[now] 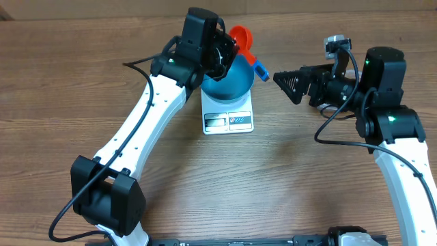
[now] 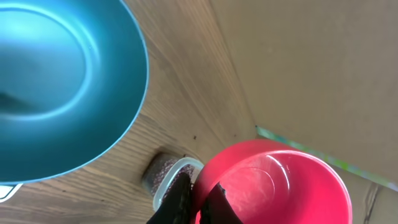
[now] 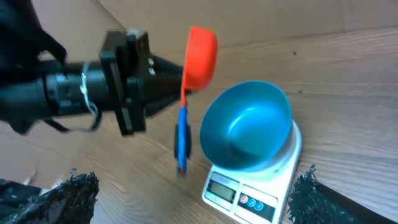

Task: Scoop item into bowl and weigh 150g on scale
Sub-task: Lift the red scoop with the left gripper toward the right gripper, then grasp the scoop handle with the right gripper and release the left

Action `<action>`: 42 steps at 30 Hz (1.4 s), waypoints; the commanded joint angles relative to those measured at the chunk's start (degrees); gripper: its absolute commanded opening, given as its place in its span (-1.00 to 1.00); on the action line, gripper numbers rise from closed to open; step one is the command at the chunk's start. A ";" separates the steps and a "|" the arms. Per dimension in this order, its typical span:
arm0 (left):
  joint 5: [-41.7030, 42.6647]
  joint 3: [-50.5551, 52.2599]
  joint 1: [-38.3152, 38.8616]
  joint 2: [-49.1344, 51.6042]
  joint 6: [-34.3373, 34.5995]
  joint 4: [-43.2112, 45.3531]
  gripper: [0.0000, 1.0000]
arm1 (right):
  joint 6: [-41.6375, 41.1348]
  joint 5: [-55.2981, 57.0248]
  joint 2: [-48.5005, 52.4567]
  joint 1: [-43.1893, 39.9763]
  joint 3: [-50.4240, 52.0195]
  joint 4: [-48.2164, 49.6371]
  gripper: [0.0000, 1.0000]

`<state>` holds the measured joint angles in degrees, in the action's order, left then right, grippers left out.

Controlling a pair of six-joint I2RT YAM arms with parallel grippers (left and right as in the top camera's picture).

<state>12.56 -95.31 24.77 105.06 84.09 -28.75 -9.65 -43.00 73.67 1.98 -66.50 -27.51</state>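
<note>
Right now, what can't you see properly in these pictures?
The scale numbers: too small overhead, blurred in the right wrist view.
The beans in the clear tub: left wrist view shows only a corner, behind the left gripper and red scoop; overhead, the right arm covers it.
The bowl: overhead, the left gripper covers much of its inside.
</note>
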 commanded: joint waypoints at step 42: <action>9.73 -1.29 2.25 -0.20 17.44 -7.04 -0.92 | -20.81 16.20 6.82 11.96 -1.33 7.93 -0.17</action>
<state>22.48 -95.31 26.65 105.06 100.82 -35.59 -30.06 -27.59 80.55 13.65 -66.59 -20.16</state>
